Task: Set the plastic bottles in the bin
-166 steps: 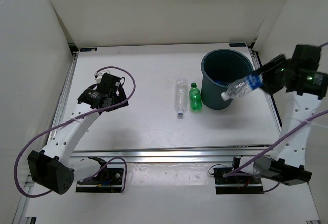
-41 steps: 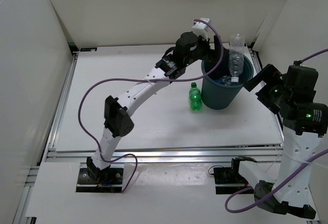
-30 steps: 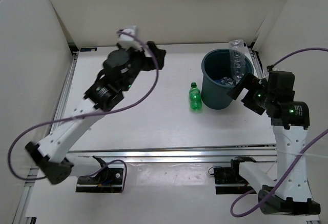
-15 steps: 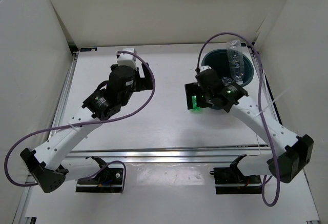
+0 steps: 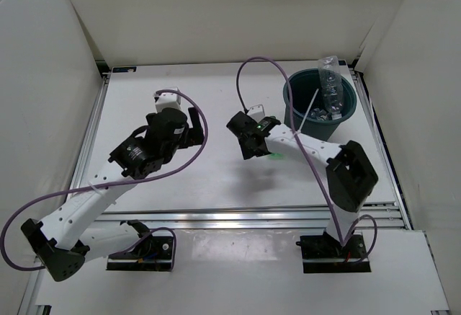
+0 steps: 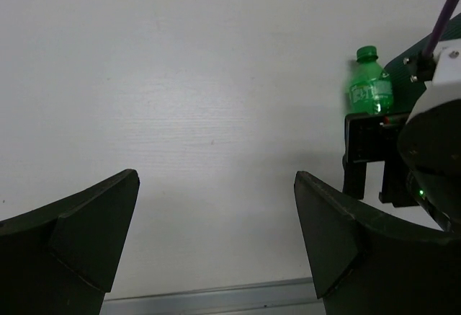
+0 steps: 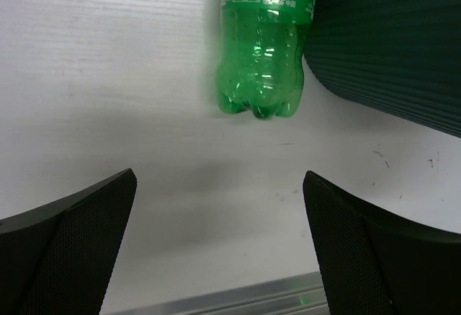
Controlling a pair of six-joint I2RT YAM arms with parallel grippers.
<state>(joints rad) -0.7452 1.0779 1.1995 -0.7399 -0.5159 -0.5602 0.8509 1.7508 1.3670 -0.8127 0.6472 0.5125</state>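
The dark teal bin [image 5: 295,117] stands at the far right of the table. A long clear bottle [image 5: 331,81] leans out of it, and other clear bottles [image 5: 317,115] lie inside. The short green bottle [image 7: 263,63] lies on the table against the bin's [image 7: 389,41] left side, mostly hidden under the right arm in the top view. My right gripper [image 7: 220,214] hangs open just short of the bottle's base, holding nothing. My left gripper [image 6: 216,221] is open over bare table to the left, with the green bottle [image 6: 371,88] ahead of it on the right.
An aluminium rail [image 5: 252,214] runs along the table's near edge. White walls [image 5: 43,99] close in the left, back and right sides. The right arm's purple cable [image 5: 248,70] arches over the table's middle.
The right arm has swung from the bin's right side across to its left, low over the green bottle. The left arm has pulled back toward the near left. Both grippers are now open.
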